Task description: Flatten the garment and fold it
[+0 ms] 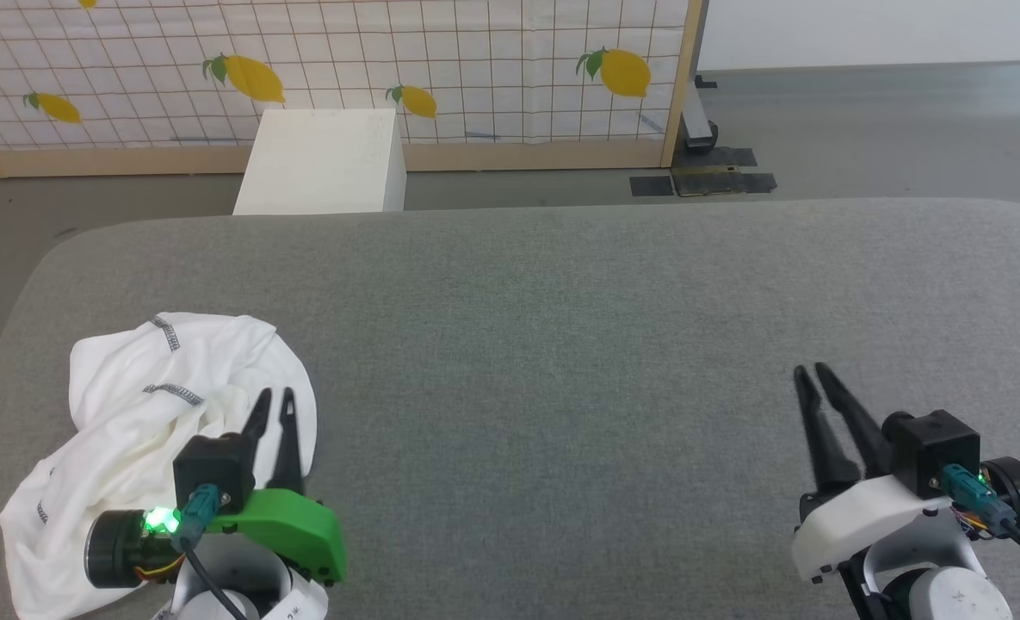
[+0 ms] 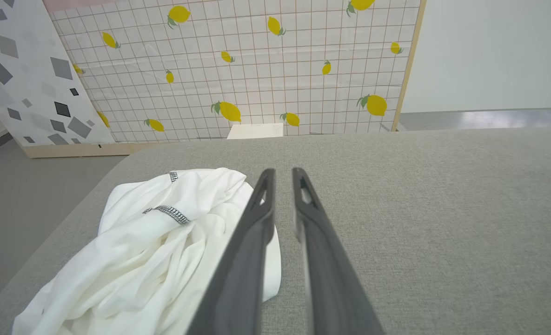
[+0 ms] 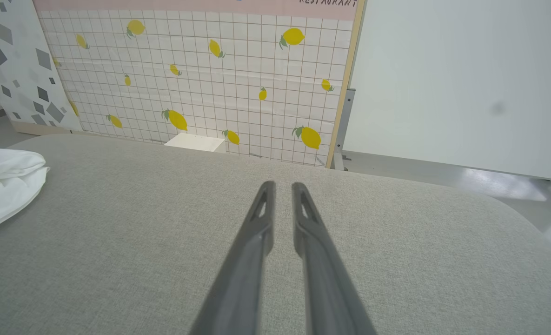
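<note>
- We see a wide grey fabric surface (image 1: 613, 344) with rounded corners spreading before us.
- Beyond its far edge a white box (image 1: 320, 164) stands on the grey floor (image 1: 888, 129), just in front of the lemon panel (image 1: 475, 69).
- We read that panel as white, with a thin grid and yellow lemons, edged by a pale wooden frame (image 1: 680, 86).
- To its left, in the left wrist view, we find a flecked panel (image 2: 24, 79), white with grey and black angular shapes.
- Dark flat mats (image 1: 703, 182) lie on the floor by the frame's foot.
- To the right of the frame we see a plain white wall (image 3: 456, 79).
</note>
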### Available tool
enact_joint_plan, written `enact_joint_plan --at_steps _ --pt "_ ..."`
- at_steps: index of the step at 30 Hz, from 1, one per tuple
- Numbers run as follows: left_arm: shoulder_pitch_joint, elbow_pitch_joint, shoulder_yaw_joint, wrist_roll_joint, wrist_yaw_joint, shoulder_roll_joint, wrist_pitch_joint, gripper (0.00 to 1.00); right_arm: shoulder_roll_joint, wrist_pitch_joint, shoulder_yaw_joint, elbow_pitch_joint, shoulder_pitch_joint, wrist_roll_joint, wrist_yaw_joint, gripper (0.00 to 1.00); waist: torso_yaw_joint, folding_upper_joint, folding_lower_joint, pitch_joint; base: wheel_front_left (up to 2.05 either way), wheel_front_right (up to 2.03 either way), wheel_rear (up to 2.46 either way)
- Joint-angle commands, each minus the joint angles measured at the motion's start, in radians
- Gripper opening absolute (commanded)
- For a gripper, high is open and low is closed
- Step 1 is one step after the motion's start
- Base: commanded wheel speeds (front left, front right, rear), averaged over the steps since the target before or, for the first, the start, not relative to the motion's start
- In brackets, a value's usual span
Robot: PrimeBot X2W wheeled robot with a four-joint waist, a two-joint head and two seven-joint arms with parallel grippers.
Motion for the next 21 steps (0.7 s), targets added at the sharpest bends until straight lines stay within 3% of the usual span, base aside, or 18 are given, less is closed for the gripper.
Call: enact_joint_plan --at_steps 1,21 --pt "0.000 0.000 -0.001 -0.001 0.000 0.000 0.000 1.00 0.000 0.000 0.000 0.000 0.000 0.000 0.000 1.00 0.000 0.0001 0.0000 0.000 0.00 0.00 0.00" --pt "-0.007 0.042 -0.025 -0.028 0.010 0.001 -0.042 1.00 0.000 -0.043 -0.010 0.047 0.006 0.052 0.000 1.00 0.000 0.0017 0.0000 0.000 0.00 0.00 0.00"
